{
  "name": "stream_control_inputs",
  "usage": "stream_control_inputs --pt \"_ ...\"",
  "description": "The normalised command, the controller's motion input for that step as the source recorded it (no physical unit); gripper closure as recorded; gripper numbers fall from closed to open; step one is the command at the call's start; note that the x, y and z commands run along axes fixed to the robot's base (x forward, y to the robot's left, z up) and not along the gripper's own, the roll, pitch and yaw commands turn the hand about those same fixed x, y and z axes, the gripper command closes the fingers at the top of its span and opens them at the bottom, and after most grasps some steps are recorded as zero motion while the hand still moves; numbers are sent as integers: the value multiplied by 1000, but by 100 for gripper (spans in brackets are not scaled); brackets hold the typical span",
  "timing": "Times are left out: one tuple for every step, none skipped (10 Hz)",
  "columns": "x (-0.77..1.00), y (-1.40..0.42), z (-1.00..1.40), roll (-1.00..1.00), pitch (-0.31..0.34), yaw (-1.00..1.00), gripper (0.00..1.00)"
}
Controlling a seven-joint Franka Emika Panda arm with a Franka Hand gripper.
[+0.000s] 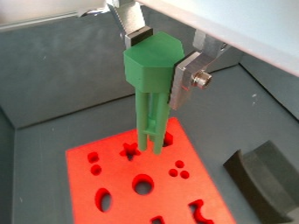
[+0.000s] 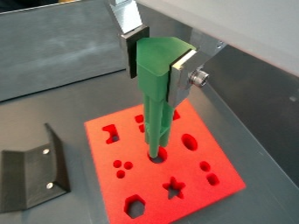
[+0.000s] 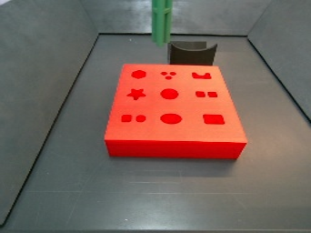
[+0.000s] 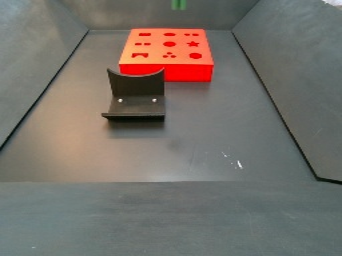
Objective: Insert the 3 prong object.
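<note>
One peg (image 1: 153,83), green and upright, is clamped at its head by the gripper (image 2: 158,63) above the red block (image 3: 170,109), its rods hanging over the holes. The fixture (image 4: 135,95) stands at about 7 o'clock from the block in a side view. Alignment seems in hand; next, centre the rods over the three-dot hole (image 3: 170,75) and lower straight.

claw (image 2: 159,59): bare silver metal | 3 prong object (image 2: 158,96): matt green plastic | red block (image 3: 170,107): matt
</note>
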Motion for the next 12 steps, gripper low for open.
stream_control_inputs --pt "151 857 -577 -54 0 -109 100" --pt "371 834 -606 -83 0 -83 100" --pt "469 846 -543 -71 26 -23 100" --pt "554 471 -366 -17 36 0 100" --pt "346 0 -197 0 19 0 100" --pt "54 -177 -86 41 0 166 100" --pt "46 -234 -20 100 -1 746 100" --pt "137 -246 -51 60 -21 777 100" --pt "0 -291 -29 64 0 351 100" --pt "271 -177 -123 149 0 -11 100" --pt "406 -37 -186 213 0 -180 100" --pt "194 -14 -206 250 0 -309 100"
